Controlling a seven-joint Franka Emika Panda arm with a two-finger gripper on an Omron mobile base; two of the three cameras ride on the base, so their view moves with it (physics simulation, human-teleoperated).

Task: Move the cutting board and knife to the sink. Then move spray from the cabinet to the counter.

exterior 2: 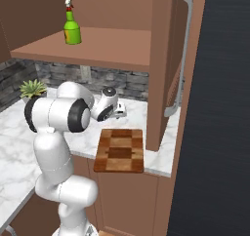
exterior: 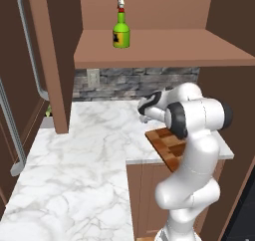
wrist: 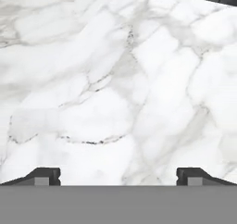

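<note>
Cutting board (exterior 2: 119,150) lies nearest to the robot, flat on the counter (exterior: 74,150), with its near edge reaching the front edge of the marble; in the left base view the arm covers a part of it. No knife can be seen on the board or beside it, so I cannot tell where the knife is, and the sink is not shown either.

A little farther, past the far edge of the board, the gripper (wrist: 118,174) hangs low above bare marble. Its two dark fingertips (wrist: 44,176) stand wide apart with nothing between them (the hand camera looks down at white stone with grey veins and nothing more). The hand holds nothing.

Farther back, at the left in the right base view, a small potted plant (exterior 2: 33,88) stands on the counter near the stone backsplash. Above all this, on the shelf of the cabinet (exterior: 164,56), the spray (exterior: 120,28) stands upright and untouched, well above the hand.

I judge that the first step is in hand: the board is not yet gripped. The next move calls for bringing the open fingers back toward the near side, over one edge of the board, and lowering them enough to close on its thin side.
</note>
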